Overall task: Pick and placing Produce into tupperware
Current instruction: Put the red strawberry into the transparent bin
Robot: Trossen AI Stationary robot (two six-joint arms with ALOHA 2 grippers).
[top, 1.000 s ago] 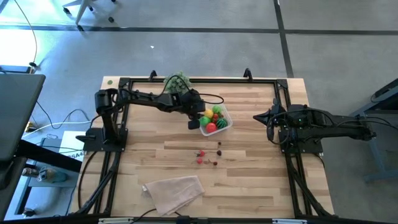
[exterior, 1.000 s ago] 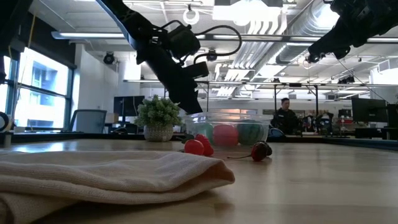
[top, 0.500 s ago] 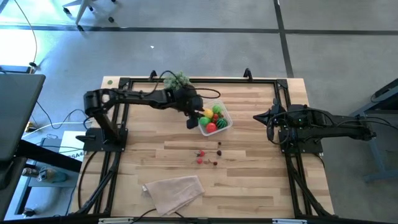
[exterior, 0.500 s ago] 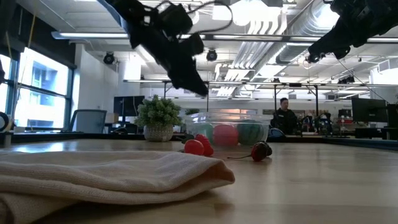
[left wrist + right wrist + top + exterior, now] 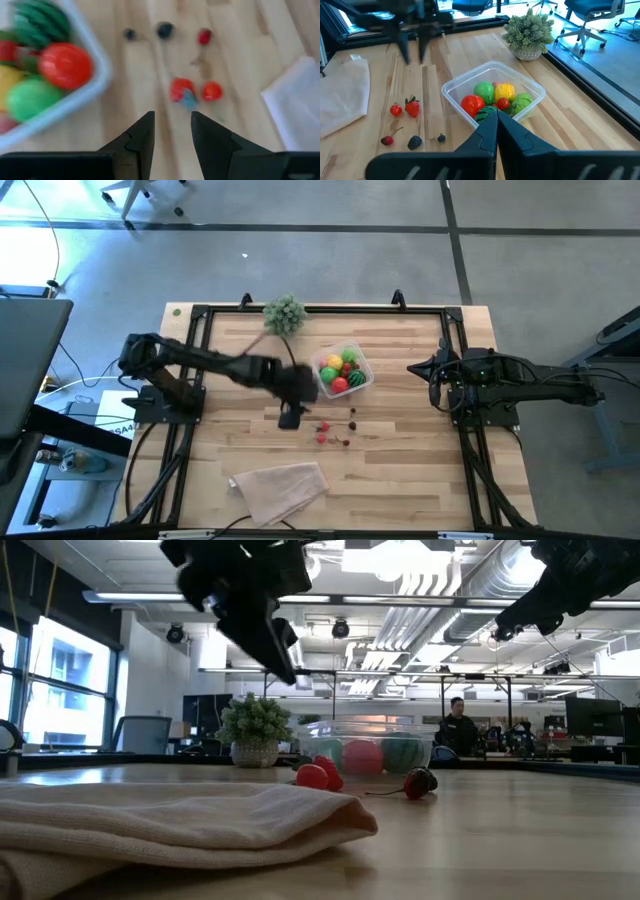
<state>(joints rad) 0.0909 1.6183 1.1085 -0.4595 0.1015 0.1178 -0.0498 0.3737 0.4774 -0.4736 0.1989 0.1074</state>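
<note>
The clear tupperware (image 5: 343,371) stands just beyond the table's middle, its base on the wood, holding red, green and yellow produce (image 5: 492,97). Loose produce lies on the wood nearer the front: a strawberry (image 5: 181,90), a small red tomato (image 5: 212,91) and tiny dark pieces (image 5: 165,30); they also show in the high view (image 5: 323,428). My left gripper (image 5: 290,418) hovers above the table, just left of these pieces, open and empty (image 5: 172,127). My right gripper (image 5: 412,368) waits, shut, raised at the table's right (image 5: 495,120).
A beige cloth (image 5: 280,490) lies bunched near the front edge. A bushy pale-green plant ball (image 5: 284,312) stands at the far edge. Black frame rails (image 5: 200,360) run along the table's left, right and far sides. People show in the room beyond (image 5: 458,725).
My left gripper has swung quickly from beside the tupperware toward the table's near edge and a little left, and now hangs over the bare wood beside the loose produce. The tupperware and the loose pieces have stayed in place.
</note>
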